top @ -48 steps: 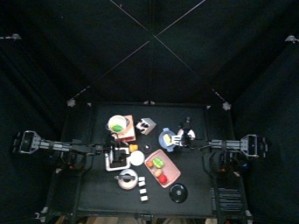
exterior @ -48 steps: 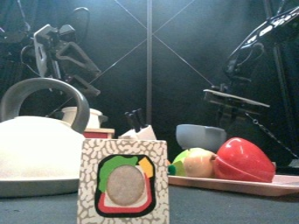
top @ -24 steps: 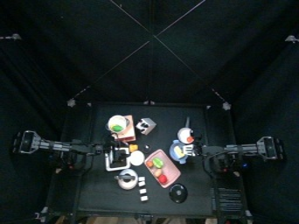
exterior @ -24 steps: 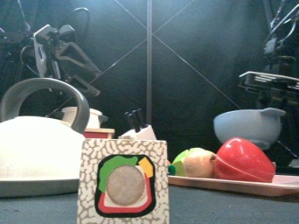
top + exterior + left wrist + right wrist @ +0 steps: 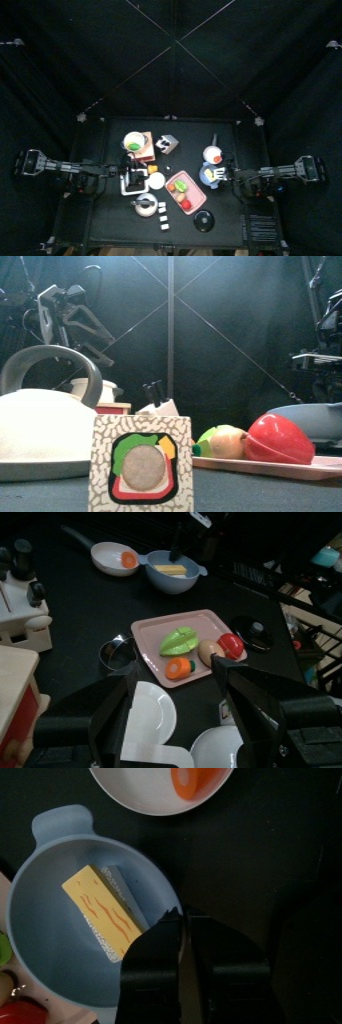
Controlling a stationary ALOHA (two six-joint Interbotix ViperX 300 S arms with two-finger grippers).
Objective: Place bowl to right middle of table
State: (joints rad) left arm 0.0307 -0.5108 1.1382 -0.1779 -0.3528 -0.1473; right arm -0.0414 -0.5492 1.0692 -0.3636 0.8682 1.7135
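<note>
Right of centre in the top view, the right gripper [image 5: 181, 928] grips the blue bowl's [image 5: 214, 176] rim, jaws pinched narrow.

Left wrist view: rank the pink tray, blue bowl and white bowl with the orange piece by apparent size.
1. pink tray, clearly largest.
2. blue bowl and white bowl: look alike, and both lie farther from the camera, so I won't rank them.

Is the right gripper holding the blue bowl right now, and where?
Yes: the right gripper pinches the blue bowl by its rim, between the two handles. Left gripper holds nothing.
</note>
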